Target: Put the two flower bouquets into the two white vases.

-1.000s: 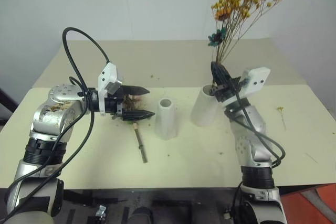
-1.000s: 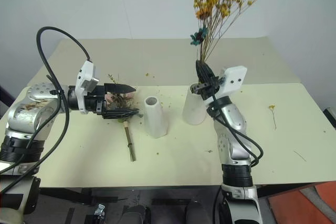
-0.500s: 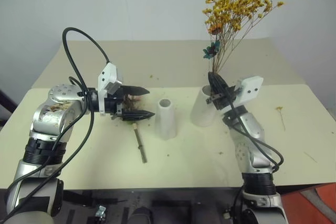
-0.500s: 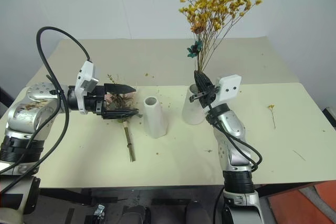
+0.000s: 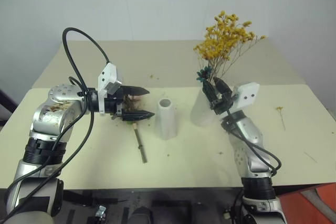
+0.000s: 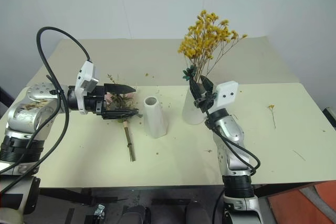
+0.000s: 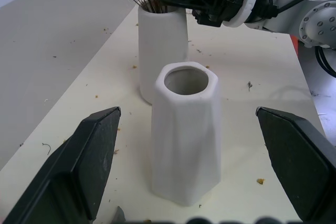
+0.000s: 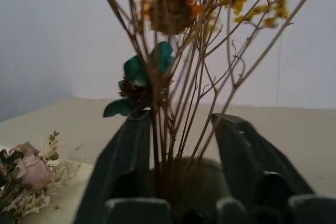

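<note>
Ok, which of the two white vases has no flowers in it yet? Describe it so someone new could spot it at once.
Start from the cream table and find the two white vases near its middle. The empty vase stands between the left tool and the wider vase. It is the slimmer one with a small open mouth, while its neighbour holds the yellow-orange spray.

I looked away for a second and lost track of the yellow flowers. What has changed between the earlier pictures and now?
The yellow bouquet sank, its stems now deep in the wider vase. The right gripper came down with it and its fingers have parted around the stems, letting go. The left gripper stayed open beside the slimmer vase, the pink rose bouquet still lying on the table.
</note>
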